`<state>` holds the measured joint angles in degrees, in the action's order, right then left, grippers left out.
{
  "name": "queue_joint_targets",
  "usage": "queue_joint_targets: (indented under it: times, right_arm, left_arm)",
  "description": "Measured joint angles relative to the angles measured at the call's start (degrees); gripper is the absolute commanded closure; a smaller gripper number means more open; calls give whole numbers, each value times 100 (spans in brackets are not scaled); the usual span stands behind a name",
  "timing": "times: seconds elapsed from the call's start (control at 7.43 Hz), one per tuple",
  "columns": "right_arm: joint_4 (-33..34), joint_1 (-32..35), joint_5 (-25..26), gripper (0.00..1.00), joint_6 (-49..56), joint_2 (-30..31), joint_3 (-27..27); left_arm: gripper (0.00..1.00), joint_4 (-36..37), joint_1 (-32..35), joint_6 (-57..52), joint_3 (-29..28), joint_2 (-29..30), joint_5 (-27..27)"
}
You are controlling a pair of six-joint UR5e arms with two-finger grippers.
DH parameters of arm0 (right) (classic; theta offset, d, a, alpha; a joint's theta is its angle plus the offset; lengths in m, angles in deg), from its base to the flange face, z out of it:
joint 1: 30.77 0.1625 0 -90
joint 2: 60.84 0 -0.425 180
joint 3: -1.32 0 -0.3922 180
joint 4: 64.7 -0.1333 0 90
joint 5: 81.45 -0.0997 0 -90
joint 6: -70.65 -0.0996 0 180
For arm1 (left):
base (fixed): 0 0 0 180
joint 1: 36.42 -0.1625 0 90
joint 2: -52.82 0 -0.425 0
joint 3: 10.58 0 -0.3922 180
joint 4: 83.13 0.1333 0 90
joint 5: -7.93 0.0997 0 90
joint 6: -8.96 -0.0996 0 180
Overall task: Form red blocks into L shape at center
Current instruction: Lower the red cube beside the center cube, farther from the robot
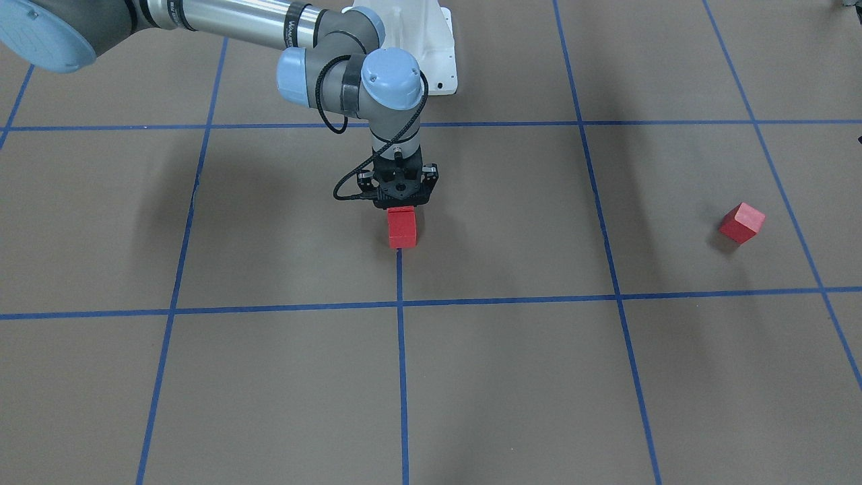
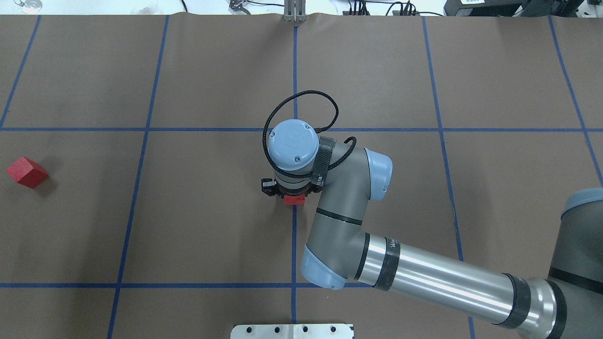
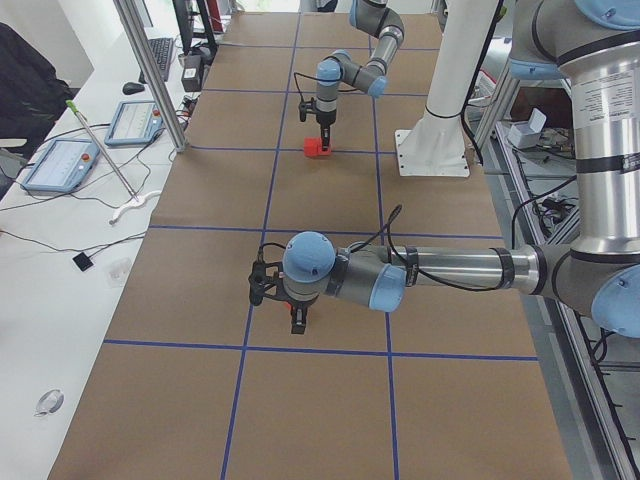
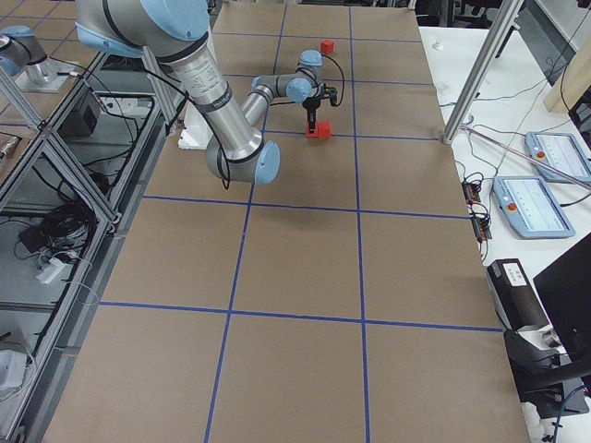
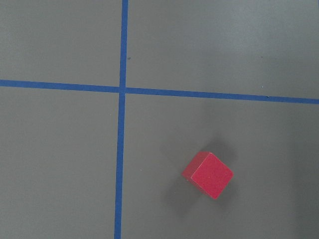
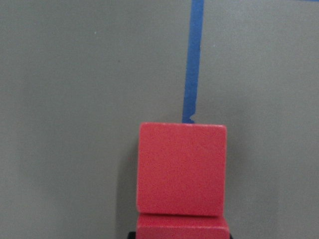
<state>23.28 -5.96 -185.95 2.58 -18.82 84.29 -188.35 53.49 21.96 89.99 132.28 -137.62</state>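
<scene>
Two red blocks lie touching in a short row at the center, at the end of a blue tape line. The front one shows whole in the right wrist view. My right gripper stands upright over the rear block and looks shut on it, though its fingertips are mostly hidden. In the overhead view only a red sliver shows under the wrist. The third red block lies alone, turned askew, on my left side. My left gripper hovers over it; I cannot tell if it is open.
The white robot base stands just behind the center square. Blue tape lines cross the brown floor. A desk with tablets and frame posts line the far side of the table.
</scene>
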Motion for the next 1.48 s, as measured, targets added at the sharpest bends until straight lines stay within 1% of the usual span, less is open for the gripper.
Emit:
queue_joint_targets:
  times: [0.94,1.08,1.35,1.48]
  right_arm:
    - [-1,-2,2,100,8,-19,-35]
    - [-1,-2,6,97,6,-28,-49]
    - [-1,-2,8,77,5,-47,-73]
    - [0,-2,9,75,5,-50,-76]
  left_arm:
    - [0,1,0,0,22,-9,0]
    - [0,1,0,0,23,-9,0]
    - [0,1,1,0,23,-9,0]
    - [0,1,5,0,23,-9,0]
